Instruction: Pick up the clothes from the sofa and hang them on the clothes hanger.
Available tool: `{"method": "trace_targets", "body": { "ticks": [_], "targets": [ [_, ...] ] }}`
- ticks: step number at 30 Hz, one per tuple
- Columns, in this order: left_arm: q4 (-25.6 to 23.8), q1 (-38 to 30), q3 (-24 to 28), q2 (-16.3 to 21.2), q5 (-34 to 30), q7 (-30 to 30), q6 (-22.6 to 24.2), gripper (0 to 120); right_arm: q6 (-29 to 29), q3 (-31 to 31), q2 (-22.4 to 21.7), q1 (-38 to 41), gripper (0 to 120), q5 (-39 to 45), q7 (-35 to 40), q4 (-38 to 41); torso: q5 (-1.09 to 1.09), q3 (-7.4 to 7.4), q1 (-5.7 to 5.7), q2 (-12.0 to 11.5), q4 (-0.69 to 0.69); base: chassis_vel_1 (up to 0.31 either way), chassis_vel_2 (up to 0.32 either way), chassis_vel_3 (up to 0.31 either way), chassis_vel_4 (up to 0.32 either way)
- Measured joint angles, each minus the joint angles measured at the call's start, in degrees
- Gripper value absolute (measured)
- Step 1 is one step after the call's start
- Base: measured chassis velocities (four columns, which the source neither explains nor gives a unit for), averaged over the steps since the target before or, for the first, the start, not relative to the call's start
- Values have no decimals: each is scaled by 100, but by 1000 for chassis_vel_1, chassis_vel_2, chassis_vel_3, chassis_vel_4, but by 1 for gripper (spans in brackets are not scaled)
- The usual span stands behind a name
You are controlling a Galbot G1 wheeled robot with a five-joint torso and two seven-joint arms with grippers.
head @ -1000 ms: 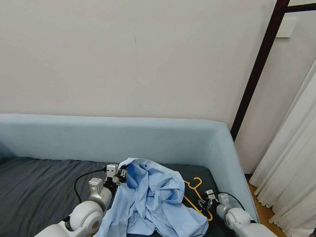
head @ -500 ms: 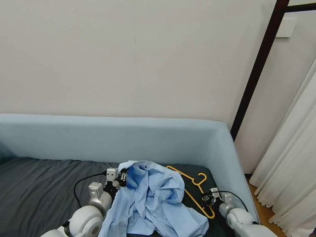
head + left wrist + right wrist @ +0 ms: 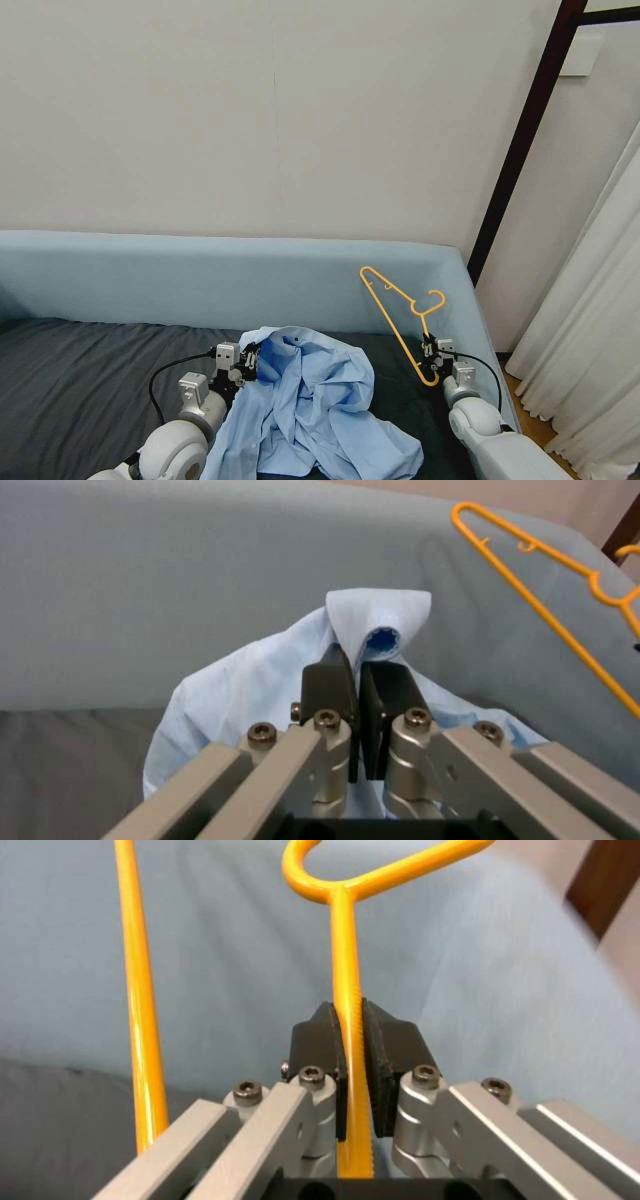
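Observation:
A light blue shirt point(image 3: 312, 410) lies bunched on the dark grey sofa seat point(image 3: 80, 370). My left gripper point(image 3: 247, 360) is shut on a fold of the shirt point(image 3: 380, 630) at its near-left upper edge. An orange plastic hanger point(image 3: 402, 315) is raised above the seat at the right, in front of the pale blue backrest. My right gripper point(image 3: 432, 350) is shut on one of the hanger's sloping arms, with the hook curving just beyond the fingers. In the left wrist view the hanger point(image 3: 545, 604) shows off to the side of the shirt.
The pale blue sofa back and side wall point(image 3: 300, 280) run behind and to the right of the shirt. A dark door frame point(image 3: 520, 140) and white curtain point(image 3: 590, 330) stand at the right. Bare dark seat stretches to the left.
My right gripper has lifted the hanger off the seat, from half under the shirt to upright in the air. The shirt has slumped slightly lower. The left gripper has barely moved.

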Motion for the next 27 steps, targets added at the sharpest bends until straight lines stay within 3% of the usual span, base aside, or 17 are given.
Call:
{"method": "trace_targets", "body": {
  "ticks": [5, 11, 18, 27],
  "targets": [
    [9, -17, -88, 13, -61, -26, -22, 0, 555, 224, -298, -903, 5, -1469, 230, 944, 1, -1, 0, 0, -2, 0, 0, 0, 0],
    [-44, 53, -147, 44, -72, -72, -31, 0, 1178, 389, -340, -1483, 5, -2610, 49, 1249, 1, 0, 0, 0, 1, 0, 0, 0, 0],
    [-33, 43, -147, 34, -76, -91, -40, 0, 1598, 476, -315, -2044, 5, -3447, 45, 1396, 2, -1, 0, 0, -1, 0, 0, 0, 0],
    [-32, 7, -78, -12, -71, -140, -44, 0, 1814, 373, -277, -2214, 5, -4004, 55, 1271, 1, 0, 0, 1, -1, 0, 0, 0, 0]
  ]
}}
